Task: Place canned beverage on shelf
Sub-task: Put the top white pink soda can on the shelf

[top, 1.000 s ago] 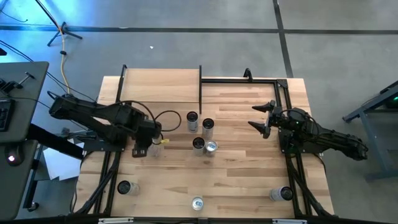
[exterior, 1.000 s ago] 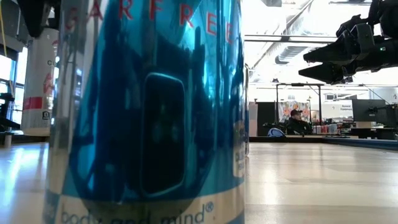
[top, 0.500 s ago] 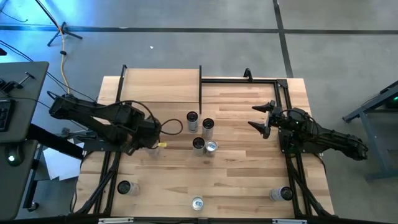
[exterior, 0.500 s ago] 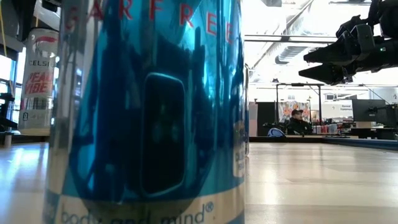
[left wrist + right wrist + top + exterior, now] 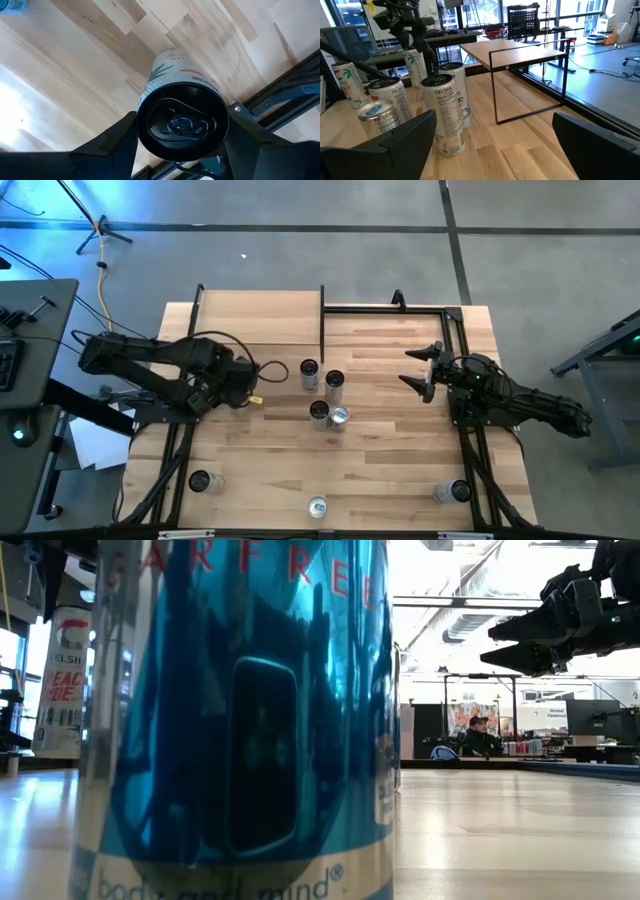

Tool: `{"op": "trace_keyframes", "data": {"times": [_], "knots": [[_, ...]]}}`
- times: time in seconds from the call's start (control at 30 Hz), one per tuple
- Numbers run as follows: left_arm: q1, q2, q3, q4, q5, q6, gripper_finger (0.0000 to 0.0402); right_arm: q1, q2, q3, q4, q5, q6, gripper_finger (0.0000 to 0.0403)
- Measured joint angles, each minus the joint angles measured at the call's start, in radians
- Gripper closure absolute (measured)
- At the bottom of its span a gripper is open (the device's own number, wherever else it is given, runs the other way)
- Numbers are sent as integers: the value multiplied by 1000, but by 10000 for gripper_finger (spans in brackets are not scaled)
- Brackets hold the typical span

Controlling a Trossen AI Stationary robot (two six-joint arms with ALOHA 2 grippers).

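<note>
A can [image 5: 182, 117] is clamped between the left gripper's [image 5: 243, 383] fingers, apparently lifted, at nine o'clock from the can cluster [image 5: 325, 392]. The right gripper [image 5: 424, 370] is held wide open, empty, at three o'clock.

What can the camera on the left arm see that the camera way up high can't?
Only the left wrist view shows the left claw shut on a can seen end-on, with its printed side and dark round end. Only the high view shows the whole table, the shelf, the cluster of four cans in the middle, three more cans near the front edge, and the right claw waiting open on the right. Both show the wooden tabletop and the left arm's black frame beside it.
</note>
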Motion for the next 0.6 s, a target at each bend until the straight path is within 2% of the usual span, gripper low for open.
{"op": "trace_keyframes", "data": {"times": [0.2, 0.43, 0.6], "knots": [[61, 0, -47, 32, -6, 80, 190, 0, 0, 0, 0, 0, 0, 16], [128, 0, -51, 64, -61, 164, 190, 0, 0, 0, 0, 0, 0, 16], [180, 0, -52, 84, -60, 197, 190, 0, 0, 0, 0, 0, 0, 16]]}}
